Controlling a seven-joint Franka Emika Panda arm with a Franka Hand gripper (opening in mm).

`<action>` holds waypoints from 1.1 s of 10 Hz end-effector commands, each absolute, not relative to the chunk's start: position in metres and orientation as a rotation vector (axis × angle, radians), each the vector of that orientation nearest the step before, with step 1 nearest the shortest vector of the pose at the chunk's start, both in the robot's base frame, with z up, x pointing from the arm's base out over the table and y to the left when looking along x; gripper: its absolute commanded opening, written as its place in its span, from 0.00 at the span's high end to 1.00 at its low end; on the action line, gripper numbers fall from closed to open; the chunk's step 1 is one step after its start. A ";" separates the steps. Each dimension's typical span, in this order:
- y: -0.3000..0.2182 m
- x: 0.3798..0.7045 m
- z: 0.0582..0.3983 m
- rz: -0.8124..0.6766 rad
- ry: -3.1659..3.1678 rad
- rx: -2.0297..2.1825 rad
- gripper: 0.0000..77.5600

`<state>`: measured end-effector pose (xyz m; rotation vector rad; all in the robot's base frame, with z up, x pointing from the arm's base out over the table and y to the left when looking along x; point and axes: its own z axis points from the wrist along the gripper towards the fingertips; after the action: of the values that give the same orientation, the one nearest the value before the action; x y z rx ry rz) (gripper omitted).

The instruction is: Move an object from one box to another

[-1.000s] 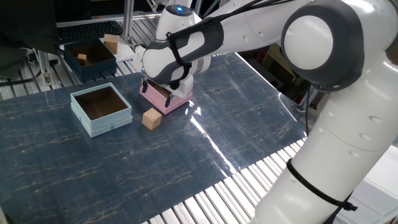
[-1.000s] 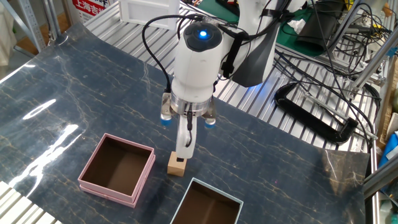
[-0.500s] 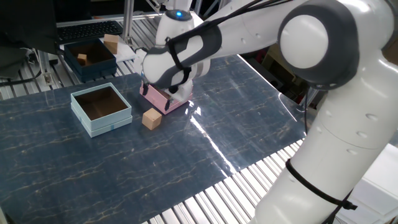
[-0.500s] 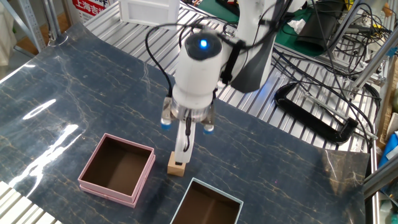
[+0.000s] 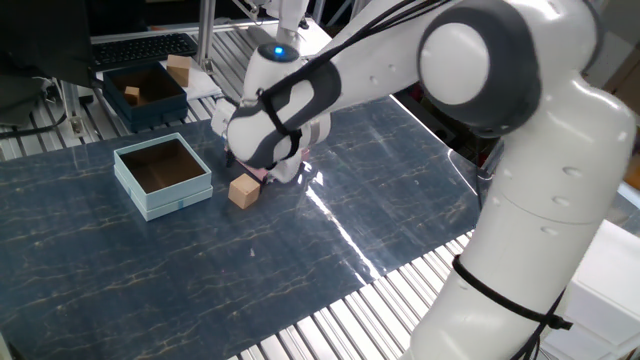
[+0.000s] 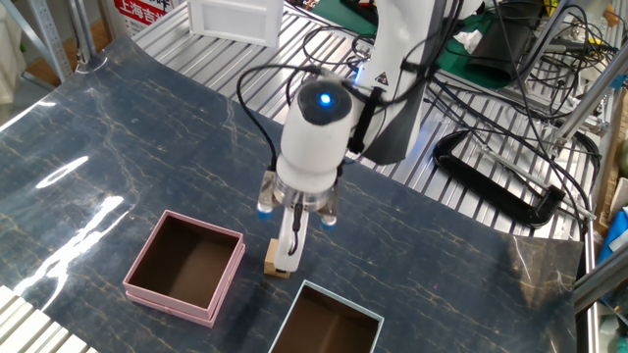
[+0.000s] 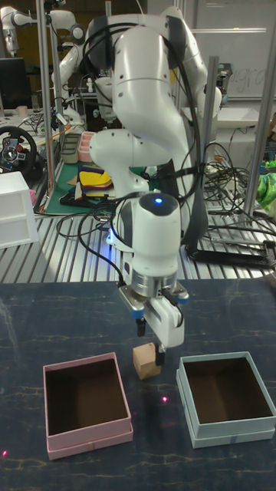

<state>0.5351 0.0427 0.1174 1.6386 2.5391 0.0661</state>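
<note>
The object, a small tan wooden cube [image 7: 144, 362], rests on the dark mat between the pink box [image 7: 54, 445] and the light blue box [image 7: 230, 433], inside neither. My gripper [image 7: 152, 350] hangs low over the cube and is open, with one black finger [image 6: 286, 247] reaching down beside it. In the other fixed view the cube [image 6: 274, 265] peeks out from behind my gripper, next to the pink box [image 6: 142, 265] and the light blue box [image 6: 339, 301]. From the opposite side the cube [image 5: 243, 190] lies right of the light blue box [image 5: 165, 198], and the arm hides most of the pink box.
A dark navy box [image 5: 150, 108] holding a small wooden cube stands at the back on the metal rails. Cables and a white drawer unit [image 7: 15, 207] lie beyond the mat's far edge. The arm's bulky body looms over the mat's middle.
My gripper has come down toward the cube, bringing its fingers level with it. The cube and both boxes have stayed put.
</note>
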 end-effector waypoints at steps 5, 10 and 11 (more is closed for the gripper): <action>0.040 0.541 0.096 0.044 2.527 1.633 0.00; 0.039 0.539 0.089 0.042 2.529 1.633 0.00; 0.039 0.538 0.089 0.043 2.528 1.638 0.00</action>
<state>0.5376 0.0394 0.0878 1.6387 2.5297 0.0408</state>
